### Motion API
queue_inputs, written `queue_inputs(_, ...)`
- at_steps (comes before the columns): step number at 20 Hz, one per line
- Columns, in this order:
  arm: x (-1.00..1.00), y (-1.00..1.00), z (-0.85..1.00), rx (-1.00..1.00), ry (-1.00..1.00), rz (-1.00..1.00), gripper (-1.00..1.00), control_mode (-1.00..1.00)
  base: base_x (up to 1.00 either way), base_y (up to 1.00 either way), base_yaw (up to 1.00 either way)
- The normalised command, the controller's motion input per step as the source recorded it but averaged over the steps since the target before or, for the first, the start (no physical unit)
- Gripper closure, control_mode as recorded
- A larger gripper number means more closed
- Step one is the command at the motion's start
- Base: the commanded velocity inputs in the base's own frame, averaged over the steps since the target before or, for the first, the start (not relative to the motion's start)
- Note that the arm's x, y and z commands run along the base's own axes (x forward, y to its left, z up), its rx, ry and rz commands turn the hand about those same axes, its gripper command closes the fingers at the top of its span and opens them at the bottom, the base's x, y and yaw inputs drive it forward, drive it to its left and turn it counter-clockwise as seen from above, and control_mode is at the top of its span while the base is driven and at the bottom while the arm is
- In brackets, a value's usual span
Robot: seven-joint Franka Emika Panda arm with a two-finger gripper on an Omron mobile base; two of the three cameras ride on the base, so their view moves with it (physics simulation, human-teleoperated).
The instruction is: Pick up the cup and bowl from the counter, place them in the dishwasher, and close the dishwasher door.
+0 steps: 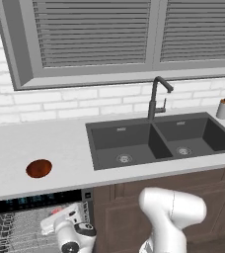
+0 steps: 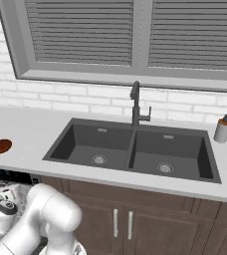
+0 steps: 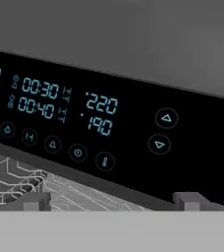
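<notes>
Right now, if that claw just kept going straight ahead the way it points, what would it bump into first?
Probably the dishwasher's black control strip with bluish lights, straight ahead of the open two-finger gripper; the grey wire rack lies below that line. Depth is unclear.

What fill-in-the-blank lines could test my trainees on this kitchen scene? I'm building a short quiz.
1. The bowl sits on the ____, left of the sink.
2. The soap bottle stands to the ____ of the faucet.
3. The pincer is ____, with the dishwasher's lit control strip ahead of it.
4. Below that strip a grey wire ____ shows.

Missing words: counter; right; open; rack
</notes>
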Motion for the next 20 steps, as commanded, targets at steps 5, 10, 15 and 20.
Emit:
queue_inputs(5, -0.65, 0.16, 0.53, 0.18, 0.01, -0.13, -1.00, -1.00, 0.00, 0.00, 0.00)
queue_inputs(10, -0.93, 0.20, 0.68, 0.25, 0.13, -0.21, -1.00, -1.00, 0.00, 0.00, 0.00)
queue_inputs(15, -0.63, 0.12, 0.94, 0.08, 0.15, -0.17, -1.00, -1.00, 0.00, 0.00, 0.00)
queue_inputs(20, -0.05, 0.00, 0.93, -0.13, 0.43, -0.11, -1.00, -1.00, 0.00, 0.00, 0.00)
